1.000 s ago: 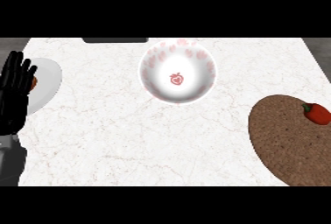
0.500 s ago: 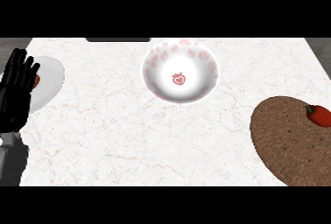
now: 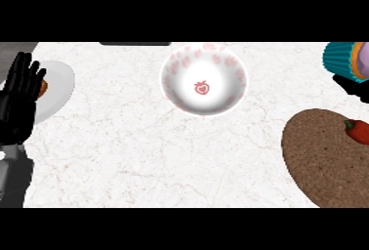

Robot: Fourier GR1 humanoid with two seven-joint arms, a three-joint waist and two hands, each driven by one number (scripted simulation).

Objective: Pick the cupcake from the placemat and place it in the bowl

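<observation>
Carrying phase: cupcake [image 3: 351, 59] already off the placemat [image 3: 324, 161], not yet in the bowl [image 3: 205, 79]. Showing at the right edge of the head view, teal wrapper and pale frosting, well apart from the bowl and level with its upper half. Being held from beneath by the right hand [image 3: 353, 88], of which only dark fingers are showing; curled under the wrapper, judging by their position. Remaining, by estimate: travelling leftward over the bowl, lowering, releasing.

Resting at the left edge: left hand [image 3: 20, 97], fingers straight and up, lying over a white plate [image 3: 63, 85] with an orange item partly hidden behind it.

Bearing everything: white marbled counter [image 3: 144, 161]. Sitting on the placemat near the right edge: a small red item [image 3: 357, 131]. Showing at the far edge: a dark strip [image 3: 135, 43].
</observation>
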